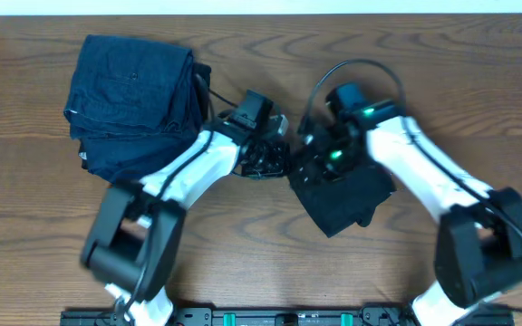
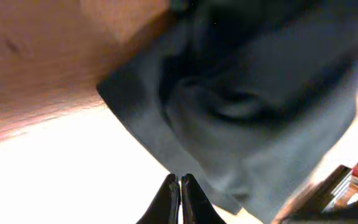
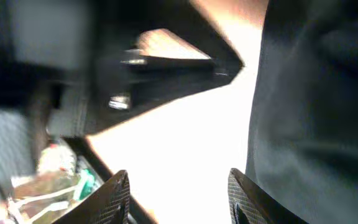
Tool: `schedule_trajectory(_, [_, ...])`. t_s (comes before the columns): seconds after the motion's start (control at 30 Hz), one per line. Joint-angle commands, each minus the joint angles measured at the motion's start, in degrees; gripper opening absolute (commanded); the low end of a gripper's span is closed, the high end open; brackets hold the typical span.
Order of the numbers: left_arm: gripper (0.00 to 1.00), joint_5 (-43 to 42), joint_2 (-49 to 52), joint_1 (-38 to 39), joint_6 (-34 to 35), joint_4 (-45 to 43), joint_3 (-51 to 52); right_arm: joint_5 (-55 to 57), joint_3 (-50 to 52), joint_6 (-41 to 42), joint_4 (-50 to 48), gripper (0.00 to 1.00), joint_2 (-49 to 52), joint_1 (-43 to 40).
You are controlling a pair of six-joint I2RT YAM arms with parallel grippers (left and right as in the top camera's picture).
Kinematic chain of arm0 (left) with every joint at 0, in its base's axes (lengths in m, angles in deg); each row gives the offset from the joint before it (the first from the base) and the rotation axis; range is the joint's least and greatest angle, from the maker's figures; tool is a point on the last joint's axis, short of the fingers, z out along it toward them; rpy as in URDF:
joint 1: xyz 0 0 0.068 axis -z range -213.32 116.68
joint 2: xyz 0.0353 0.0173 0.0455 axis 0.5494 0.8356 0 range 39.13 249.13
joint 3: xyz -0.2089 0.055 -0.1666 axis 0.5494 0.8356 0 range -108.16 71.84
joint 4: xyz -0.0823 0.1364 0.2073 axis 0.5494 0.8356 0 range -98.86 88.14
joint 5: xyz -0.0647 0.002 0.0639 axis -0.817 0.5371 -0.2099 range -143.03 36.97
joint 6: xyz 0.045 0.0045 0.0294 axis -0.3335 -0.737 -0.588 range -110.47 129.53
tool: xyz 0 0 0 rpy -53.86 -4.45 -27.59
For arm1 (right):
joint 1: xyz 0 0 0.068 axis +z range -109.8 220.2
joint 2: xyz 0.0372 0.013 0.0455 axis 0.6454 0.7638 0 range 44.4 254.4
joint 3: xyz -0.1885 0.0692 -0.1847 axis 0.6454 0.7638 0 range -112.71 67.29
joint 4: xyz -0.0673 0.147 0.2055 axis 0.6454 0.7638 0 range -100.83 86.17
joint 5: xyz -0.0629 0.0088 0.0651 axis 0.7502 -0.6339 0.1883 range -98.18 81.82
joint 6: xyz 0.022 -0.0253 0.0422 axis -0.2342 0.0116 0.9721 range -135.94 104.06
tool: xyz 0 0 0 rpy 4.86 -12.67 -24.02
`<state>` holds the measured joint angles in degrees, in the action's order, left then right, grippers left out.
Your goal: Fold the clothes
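Overhead: the black shirt [image 1: 343,195] lies crumpled at 4 o'clock on the wooden table [image 1: 25,208]; a folded denim stack [image 1: 134,100] sits at 10 o'clock.

Left wrist: the left gripper [image 2: 180,199] is closed on nothing, with soft shirt folds at 1 o'clock.

Right wrist: the right gripper [image 3: 179,196] stands open, with the shirt at 3 o'clock.

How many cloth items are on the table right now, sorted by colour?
black T-shirt: 1
dark blue folded stack: 1 (counted as one pile; its layers cannot be told apart)
Total: 2
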<state>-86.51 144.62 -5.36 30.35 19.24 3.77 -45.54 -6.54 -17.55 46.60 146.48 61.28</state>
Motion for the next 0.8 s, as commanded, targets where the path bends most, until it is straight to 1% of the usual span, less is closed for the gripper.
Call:
schedule_trajectory(0.0, [0.06, 4.8, -5.3, -0.1, -5.0, 1.7, 0.0, -3.6, -2.4, -3.7, 2.1, 0.47, -6.6, -6.0])
schedule_trajectory(0.03, [0.06, 4.8, -6.3, -0.1, -4.9, 1.8, 0.0, -2.8, -2.4, -3.7, 3.1, 0.44, -7.8, -7.6])
schedule_trajectory(0.07, [0.06, 4.8, -7.0, 0.0, -4.9, 1.6, 0.0, -1.7, -2.4, -3.7, 4.4, 0.38, -8.8, -9.3])
schedule_trajectory(0.1, [0.07, 4.8, -7.4, 0.0, -4.9, 1.3, 0.0, -0.8, -2.3, -3.7, 5.5, 0.29, -9.5, -10.7])
schedule_trajectory(0.17, [0.10, 4.6, -7.5, 0.2, -4.9, 0.4, 0.0, 0.8, -2.3, -3.7, 7.6, 0.01, -10.2, -13.0])
schedule_trajectory(0.27, [0.11, 4.5, -6.5, 0.7, -4.7, -1.5, 0.0, 1.4, -1.3, -4.5, 9.3, 0.01, -10.3, -15.4])
schedule_trajectory(0.4, [0.11, 3.9, -5.2, 2.2, -4.5, -4.7, 0.0, 1.4, 3.0, -5.4, 7.6, 0.01, -10.3, -15.8])
schedule_trajectory(0.53, [0.11, 3.9, -4.6, 4.4, -4.5, -8.2, 0.0, 0.9, 9.6, -5.3, 1.2, 0.01, -10.3, -15.8])
schedule_trajectory(0.67, [0.11, 4.0, -3.9, 5.9, -4.2, -11.9, 0.0, -2.0, 17.2, -5.3, -7.5, 0.01, -10.2, -15.8])
schedule_trajectory(0.77, [0.11, 4.0, -2.4, 6.1, -2.4, -14.0, 0.0, -1.8, 22.6, -5.3, -14.6, 0.01, -10.2, -15.8])
